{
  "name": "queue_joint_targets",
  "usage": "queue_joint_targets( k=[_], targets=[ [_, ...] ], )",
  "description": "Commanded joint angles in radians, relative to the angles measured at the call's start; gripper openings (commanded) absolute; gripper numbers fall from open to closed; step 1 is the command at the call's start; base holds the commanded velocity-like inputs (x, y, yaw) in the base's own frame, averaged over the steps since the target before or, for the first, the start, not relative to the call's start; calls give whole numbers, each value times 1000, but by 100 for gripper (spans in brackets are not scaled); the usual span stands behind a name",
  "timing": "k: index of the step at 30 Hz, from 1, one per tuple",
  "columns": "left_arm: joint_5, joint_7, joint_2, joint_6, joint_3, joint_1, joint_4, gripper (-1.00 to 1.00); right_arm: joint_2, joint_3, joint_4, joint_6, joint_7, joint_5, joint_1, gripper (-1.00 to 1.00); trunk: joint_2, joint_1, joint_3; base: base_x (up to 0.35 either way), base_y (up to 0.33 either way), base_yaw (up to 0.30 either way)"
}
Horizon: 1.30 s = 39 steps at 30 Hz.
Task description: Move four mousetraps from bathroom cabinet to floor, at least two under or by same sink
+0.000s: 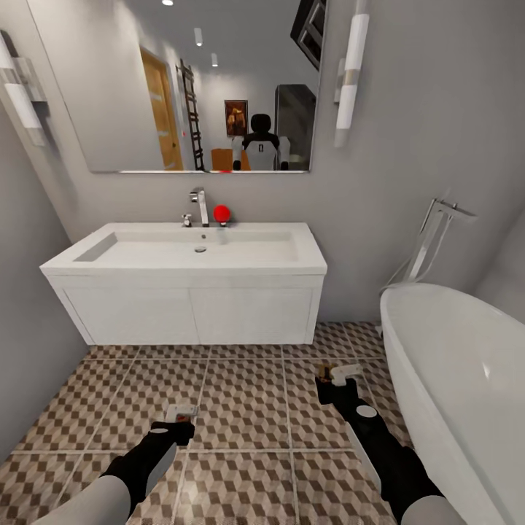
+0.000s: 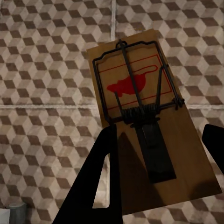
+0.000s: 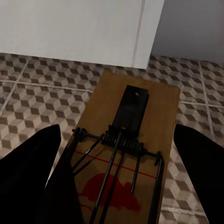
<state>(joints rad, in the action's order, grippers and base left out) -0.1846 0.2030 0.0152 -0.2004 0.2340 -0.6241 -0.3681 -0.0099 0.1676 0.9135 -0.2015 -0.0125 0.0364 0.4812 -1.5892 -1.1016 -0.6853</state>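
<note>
Facing the white bathroom sink, each claw grips a mousetrap above the cube-patterned bathroom floor: left claw closed on one mousetrap, right claw clamping another mousetrap between its fingers.

Bathroom sink hangs on the wall at twelve o'clock, mirror above it. Bathtub stands at three o'clock. On the tiled bathroom floor before the sink, left hand at seven o'clock, right hand at five, each with a mousetrap between its fingers.
</note>
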Motion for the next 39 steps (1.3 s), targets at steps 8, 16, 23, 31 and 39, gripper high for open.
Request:
queue_joint_targets(
  k=[8,16,23,31,39],
  targets=[
    [-10,6,8,-2,9,0,-120,-100,-1,3,2,-6,-1,4,0,-100,-57,-31,-38,0,0,0],
    [-9,4,29,-2,10,0,-202,-100,0,3,1,-6,-1,4,0,-100,-113,-61,-75,0,0,0],
    [-10,4,36,-2,10,0,-207,-100,1,3,1,-6,-1,5,0,-100,-162,-88,-108,0,0,0],
    [-10,4,34,-2,11,0,-206,-100,1,3,1,-6,-1,4,0,-100,-218,-119,-145,0,0,0],
    [-10,4,31,-2,11,0,-203,-100,3,3,0,-6,-2,5,0,-100,-274,-150,-183,0,0,0]
  ],
)
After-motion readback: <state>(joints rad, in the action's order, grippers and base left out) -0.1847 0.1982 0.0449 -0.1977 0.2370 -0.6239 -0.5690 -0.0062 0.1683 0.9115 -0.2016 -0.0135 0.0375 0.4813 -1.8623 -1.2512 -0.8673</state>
